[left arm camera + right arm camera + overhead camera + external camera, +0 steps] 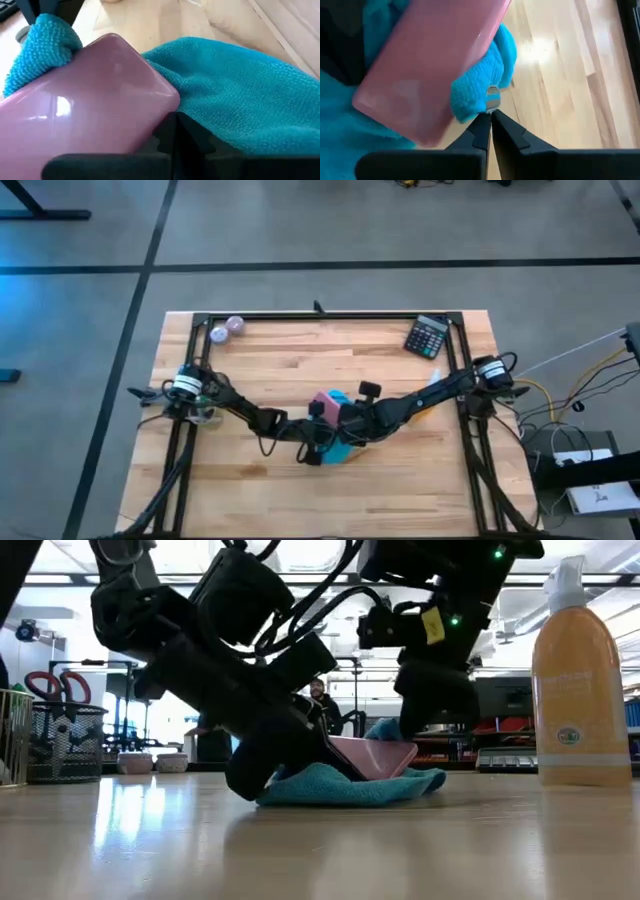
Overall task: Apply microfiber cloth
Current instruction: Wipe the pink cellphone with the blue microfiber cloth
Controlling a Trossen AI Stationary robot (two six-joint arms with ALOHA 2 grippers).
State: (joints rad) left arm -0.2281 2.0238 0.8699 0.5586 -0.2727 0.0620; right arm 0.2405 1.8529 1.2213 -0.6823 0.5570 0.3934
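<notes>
Looks like a robot lab or workshop. Wooden tabletop (270, 360) with a black frame (330, 315), standing on a grey floor (330, 225) marked with dark lines. Cables (565, 385) hanging off the right edge. Behind, long ceiling lights (330, 580), shelves, a wire basket (65, 740), and a person (320, 705) sitting far back.

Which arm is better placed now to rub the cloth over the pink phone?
Probably the right. Its pincer pinches a fold of the microfiber cloth beside the pink phone; the left pincer seems to be closed at the cloth beside the phone.
</notes>
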